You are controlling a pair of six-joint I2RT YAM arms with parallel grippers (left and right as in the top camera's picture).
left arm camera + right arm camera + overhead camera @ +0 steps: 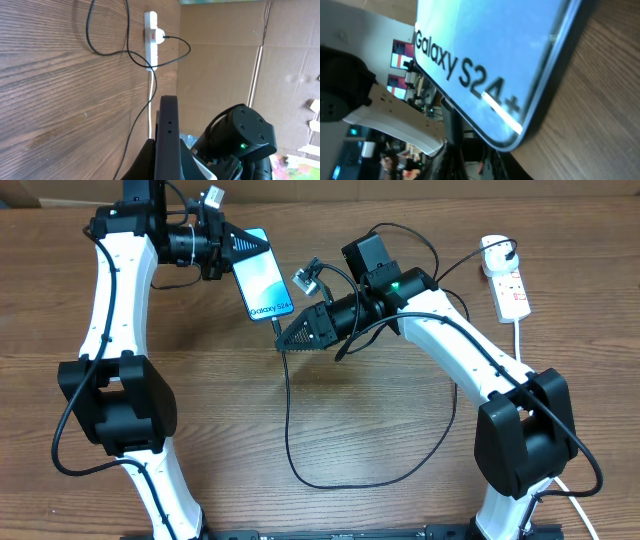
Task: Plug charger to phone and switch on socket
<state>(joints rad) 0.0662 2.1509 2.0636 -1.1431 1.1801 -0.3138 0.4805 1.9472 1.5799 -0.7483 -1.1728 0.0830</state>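
Overhead, you have the phone (pixel 265 285) in the upper centre of the frame, screen facing the camera and set at a slant, its top end pinched between the closed jaws of the left gripper (pixel 232 248). The right gripper (pixel 292 335) sits just below the phone's lower end — its jaws grip the charger cable near the plug. The charger (pixel 290 430) cable runs from there, loops across the table (pixel 400 500) and reaches the socket (pixel 512 292) at upper right.
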